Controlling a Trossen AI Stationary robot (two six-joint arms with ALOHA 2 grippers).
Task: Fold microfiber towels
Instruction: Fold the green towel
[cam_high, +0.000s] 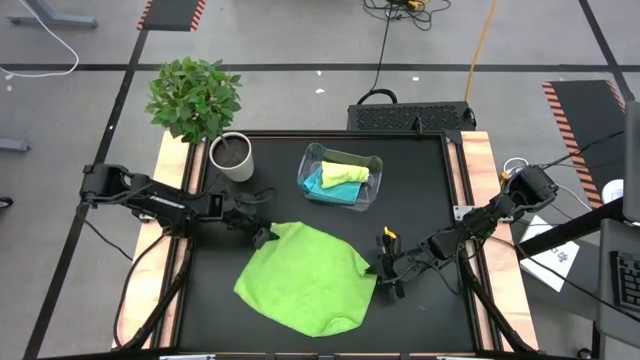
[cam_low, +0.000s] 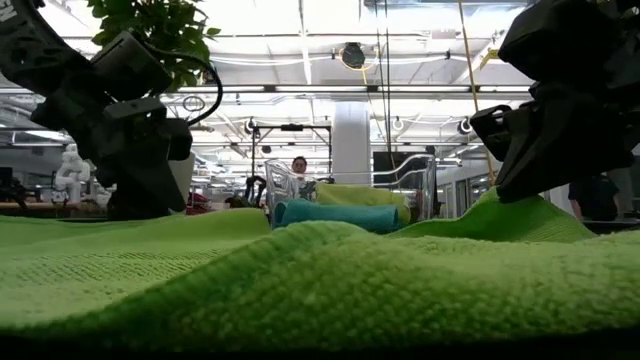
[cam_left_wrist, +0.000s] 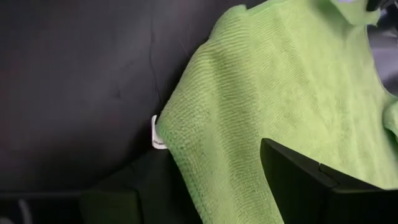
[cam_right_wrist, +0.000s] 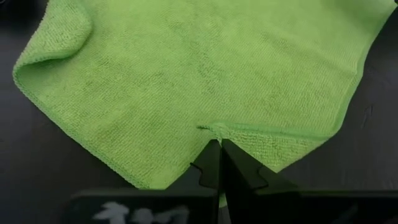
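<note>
Right gripper (cam_right_wrist: 219, 148) pinches the green towel (cam_high: 300, 275)'s edge; left gripper (cam_high: 262, 236), spread, seemingly straddles its corner. Clamp before lifting together.

Apart from the letters "EN" on the left arm, no readable text, label, brand or number is shown in any view. White markings are seen on the right gripper's (cam_right_wrist: 220, 144) housing in the right wrist view, and print on a paper sheet (cam_high: 556, 252) beside the table, but neither can be read.
</note>
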